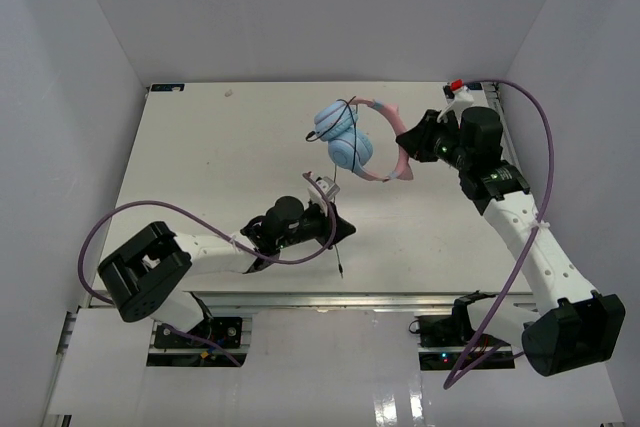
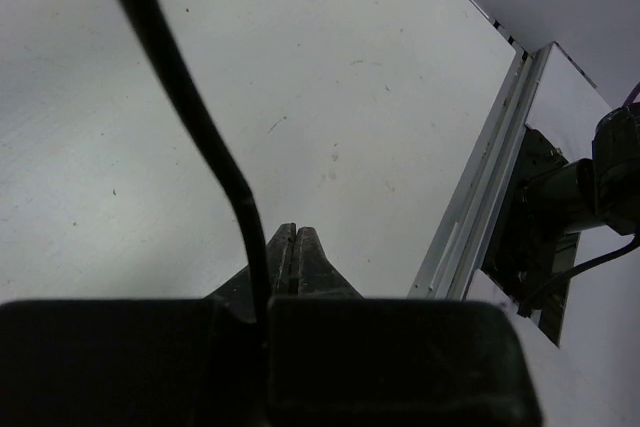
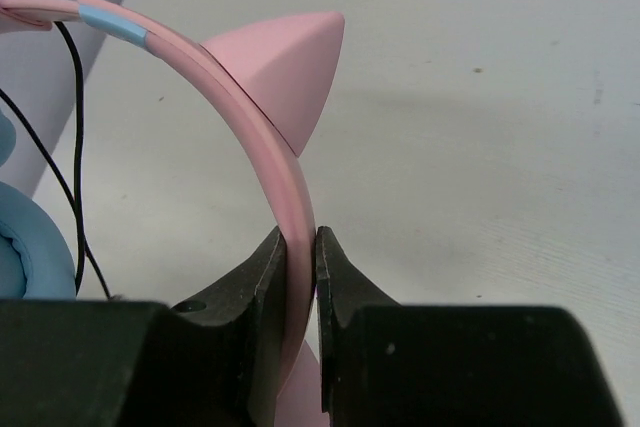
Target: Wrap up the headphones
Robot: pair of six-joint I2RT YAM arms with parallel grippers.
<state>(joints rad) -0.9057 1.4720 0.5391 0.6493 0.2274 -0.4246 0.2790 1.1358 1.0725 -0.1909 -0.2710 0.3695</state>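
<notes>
The headphones hang in the air over the back middle of the table, with light-blue ear cups and a pink headband. My right gripper is shut on the headband just below a cat-ear point; an ear cup shows at the left edge. The thin black cord drops from the cups through my left gripper to the table. In the left wrist view the left gripper is shut, and the cord runs into the gap between its fingers, behind the tips.
Thick purple cables loop off both arms. A metal rail marks the table's near edge and also shows in the left wrist view. White walls enclose the table. A small red part sits on my right arm's wrist.
</notes>
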